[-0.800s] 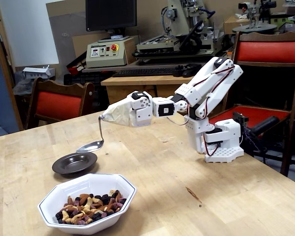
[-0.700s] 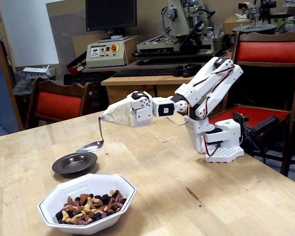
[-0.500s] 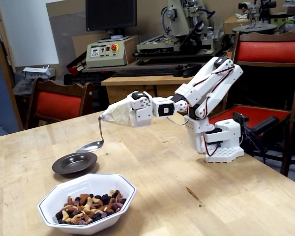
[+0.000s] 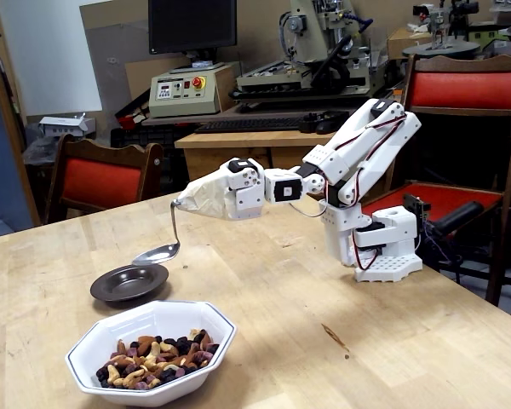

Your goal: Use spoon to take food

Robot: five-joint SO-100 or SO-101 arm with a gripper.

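In the fixed view, my gripper [image 4: 187, 200] is shut, and the spoon's handle sticks out of its end, wrapped in beige cloth. The silver spoon [image 4: 157, 252] hangs down with its oval bowl just above the far rim of a small dark plate [image 4: 129, 284]. The spoon's bowl looks empty. The food [image 4: 156, 358], a mix of tan cashews, brown almonds and dark pieces, lies in a white octagonal bowl [image 4: 111, 336] at the table's front, below and in front of the spoon.
The arm's white base [image 4: 383, 247] stands at the right of the wooden table [image 4: 324, 341]. Red chairs [image 4: 98, 179] stand behind the table's far edge, with a workbench of machines further back.
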